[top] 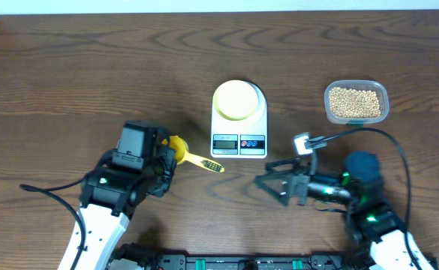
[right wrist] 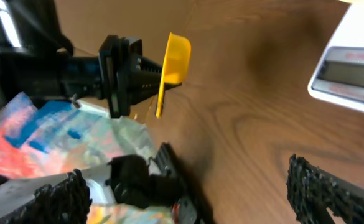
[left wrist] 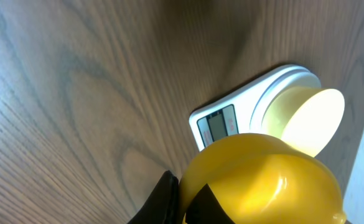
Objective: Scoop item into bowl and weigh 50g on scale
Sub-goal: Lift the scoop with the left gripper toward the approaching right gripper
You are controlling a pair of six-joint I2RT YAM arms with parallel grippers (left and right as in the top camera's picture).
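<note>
The left gripper (top: 166, 154) is clamped tight on the yellow scoop (top: 180, 148), apparently near its cup end, with the handle poking free toward the scale (top: 239, 141). The right gripper (top: 268, 184) is spread wide and holds nothing, just in front of the scale. The bowl (top: 238, 100) sits on the scale and looks empty. The beans (top: 356, 103) are all in the clear container (top: 329, 91) at the far right, well apart from the scoop. The main risk is the route: the scoop has to reach a container on the other side of the scale, so the left arm may clip the bowl or meet the right arm. A grip so near the cup could also let the scoop twist when it digs in, spilling beans, and a heaped scoop could overshoot the target weight. Only the overhead view shows the beans and both arms together. The left wrist view shows the bowl's bare inside and the display facing the arm, and the jaws' tips on the scoop's rim. The right wrist view alone shows the scoop side-on in the left jaws, seemingly off the table.
</note>
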